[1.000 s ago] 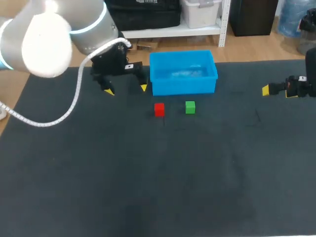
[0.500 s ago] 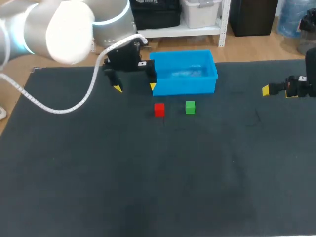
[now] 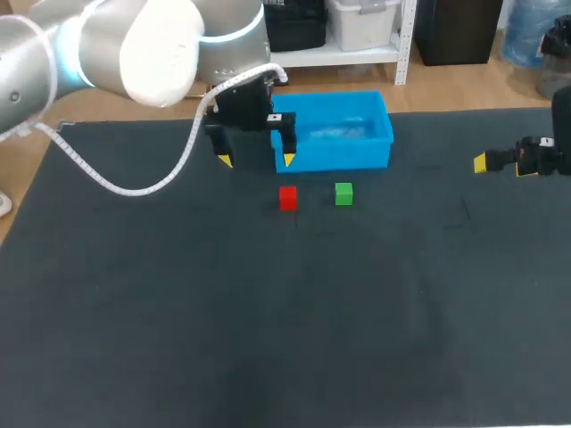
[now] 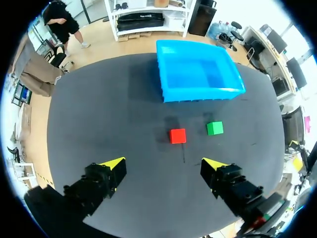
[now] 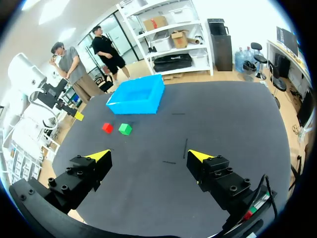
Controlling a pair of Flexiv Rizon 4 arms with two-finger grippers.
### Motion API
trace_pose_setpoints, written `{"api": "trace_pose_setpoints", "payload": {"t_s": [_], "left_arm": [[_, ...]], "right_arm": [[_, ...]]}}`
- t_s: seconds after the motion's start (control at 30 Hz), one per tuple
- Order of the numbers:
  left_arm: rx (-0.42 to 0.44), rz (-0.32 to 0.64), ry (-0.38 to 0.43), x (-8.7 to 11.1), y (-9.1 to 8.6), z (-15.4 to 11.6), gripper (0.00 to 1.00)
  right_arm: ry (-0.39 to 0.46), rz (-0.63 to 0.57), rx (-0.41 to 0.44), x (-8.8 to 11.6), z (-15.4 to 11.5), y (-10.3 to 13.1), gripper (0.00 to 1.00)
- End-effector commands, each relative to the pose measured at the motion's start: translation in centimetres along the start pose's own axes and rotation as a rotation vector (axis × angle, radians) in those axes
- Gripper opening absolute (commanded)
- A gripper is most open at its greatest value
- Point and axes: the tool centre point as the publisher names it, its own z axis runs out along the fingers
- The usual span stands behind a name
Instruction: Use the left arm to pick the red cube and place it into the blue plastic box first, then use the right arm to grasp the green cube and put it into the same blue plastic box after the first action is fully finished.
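The red cube [image 3: 287, 197] and the green cube [image 3: 343, 193] sit side by side on the dark table, just in front of the blue plastic box [image 3: 335, 153]. My left gripper [image 3: 256, 160] hangs open above the table at the box's front left corner, up and to the left of the red cube. In the left wrist view the red cube [image 4: 178, 135] lies ahead of the open gripper [image 4: 164, 163], with the green cube [image 4: 214, 128] beside it and the box [image 4: 200, 93] beyond. My right gripper [image 3: 504, 165] stands open at the far right, holding nothing.
The right wrist view takes in the red cube [image 5: 107, 127], green cube [image 5: 125, 129] and blue box [image 5: 133, 106] far ahead of its open gripper [image 5: 148, 154]. A white cable [image 3: 134, 187] loops from my left arm over the table's left part.
My left arm has swung to the right, bringing its open gripper from left of the box to its front left corner. The right arm and both cubes have stayed put.
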Motion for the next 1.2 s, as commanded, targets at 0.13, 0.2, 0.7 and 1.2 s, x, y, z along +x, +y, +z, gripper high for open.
{"api": "trace_pose_setpoints", "payload": {"t_s": [0.13,0.2,0.7,1.2], "left_arm": [[-0.03,0.015,0.057,-1.2,-0.8,1.1,1.0],[-0.033,0.017,0.065,-1.2,-1.0,1.3,1.0],[-0.053,-0.012,0.134,-1.2,-1.2,2.9,1.0],[-0.063,-0.061,0.148,-2.0,-1.9,3.8,1.0]], "right_arm": [[0.001,0.0,0.002,0.0,0.0,0.0,1.0],[0.001,0.0,0.002,0.0,0.0,0.0,1.0],[0.001,0.0,0.002,0.0,0.0,0.0,1.0],[0.001,0.0,0.002,0.0,0.0,0.0,1.0]]}}
